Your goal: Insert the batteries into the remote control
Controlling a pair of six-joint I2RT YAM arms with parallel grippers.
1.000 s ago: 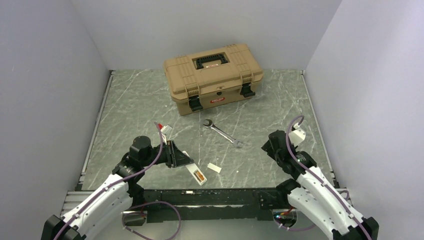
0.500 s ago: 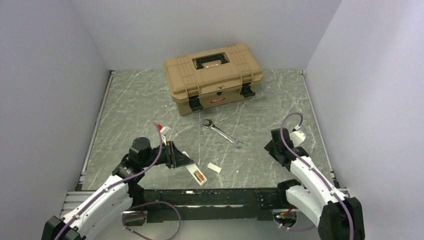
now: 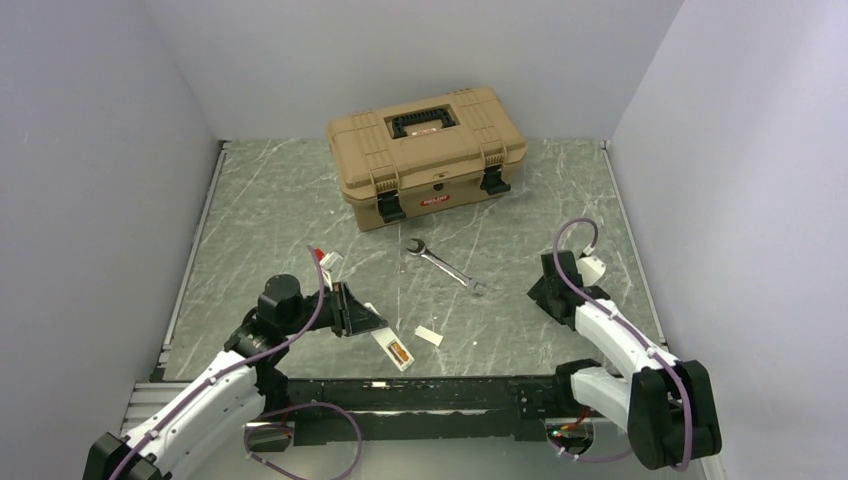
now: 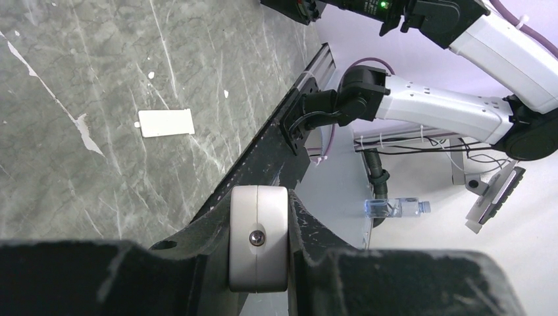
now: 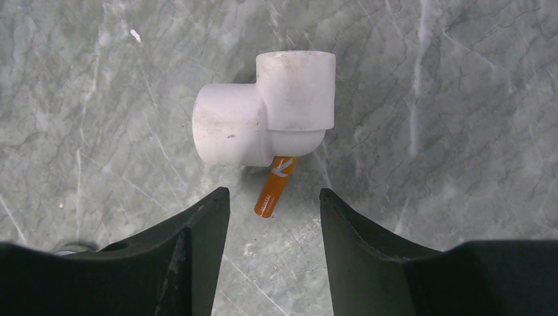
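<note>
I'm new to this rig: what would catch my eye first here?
The tan toolbox stands at the far middle, a steel wrench lying just before it. Near the front edge, the left gripper is shut on the white remote control, orange recess up. Under the open right gripper, an orange battery pokes from beneath a white pipe elbow.

This is a robotics laboratory, more exactly a closed test cell. Plain pale walls stand on three sides of a table with a grey-green marbled top and metal rails along its edges. Two white and black robot arms, the left arm and the right arm, are fixed on a black beam at the near edge, and purple cables run along them. Past the table edge, the left wrist view shows loose cables, a corrugated hose and a water bottle on a light floor.
</note>
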